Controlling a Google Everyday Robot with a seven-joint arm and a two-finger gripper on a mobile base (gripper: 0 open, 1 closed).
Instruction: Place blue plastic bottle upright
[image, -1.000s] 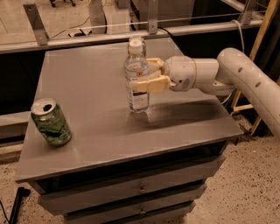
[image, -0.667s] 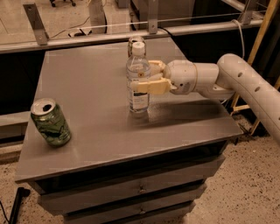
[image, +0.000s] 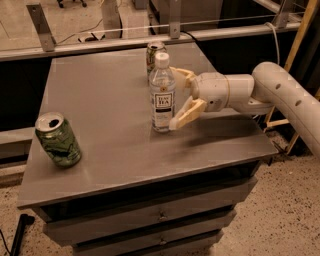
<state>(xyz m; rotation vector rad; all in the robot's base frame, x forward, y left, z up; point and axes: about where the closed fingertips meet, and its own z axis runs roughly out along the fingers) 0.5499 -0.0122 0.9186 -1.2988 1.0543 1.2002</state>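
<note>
The blue plastic bottle stands upright on the grey worktop, a little right of the frame's centre. Its long axis runs vertically: the white screw cap is at the top and the base sits flat on the surface. The label's dark text panel faces the camera.

The gripper is just right of the bottle, at the end of the pale arm that reaches in from the right edge of the frame. Its tan fingers are spread apart, not clamped on anything. The nearer one slopes down and left, and its tip is by the bottle's lower right side. The farther one reaches left behind the bottle's shoulder. Whether either tip touches the plastic cannot be told from this view. The bottle's body lies at the mouth of the gap between them.

A green can stands directly behind the bottle, toward the top of the frame, partly hidden by the bottle's neck and cap. A second green can stands well apart, near the worktop's left edge in the lower left, with its opened top visible.

Below the worktop, drawer fronts with small knobs fill the bottom of the frame.
</note>
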